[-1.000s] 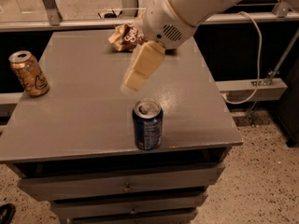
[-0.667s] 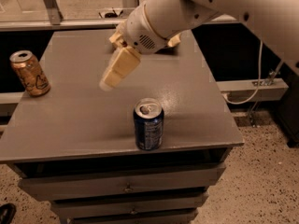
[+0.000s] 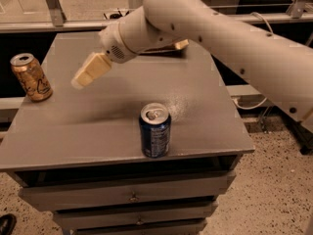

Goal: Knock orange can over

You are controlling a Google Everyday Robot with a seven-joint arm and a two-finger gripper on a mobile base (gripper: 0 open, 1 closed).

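The orange can (image 3: 31,77) stands upright near the left edge of the grey table (image 3: 195,111). It is orange-gold with dark cursive lettering and a silver top. My gripper (image 3: 89,71) hangs above the table's left-middle, a short way to the right of the orange can and apart from it. Its cream-coloured fingers point down and to the left, toward the can. The white arm reaches in from the upper right.
A dark blue can (image 3: 155,130) stands upright near the table's front edge, at the middle. A snack bag (image 3: 181,44) lies at the back of the table, mostly hidden by my arm. Drawers sit below the tabletop. Speckled floor lies to the right.
My gripper has moved left across the table, from above the blue can's area toward the orange can. Both cans stay upright and in place.
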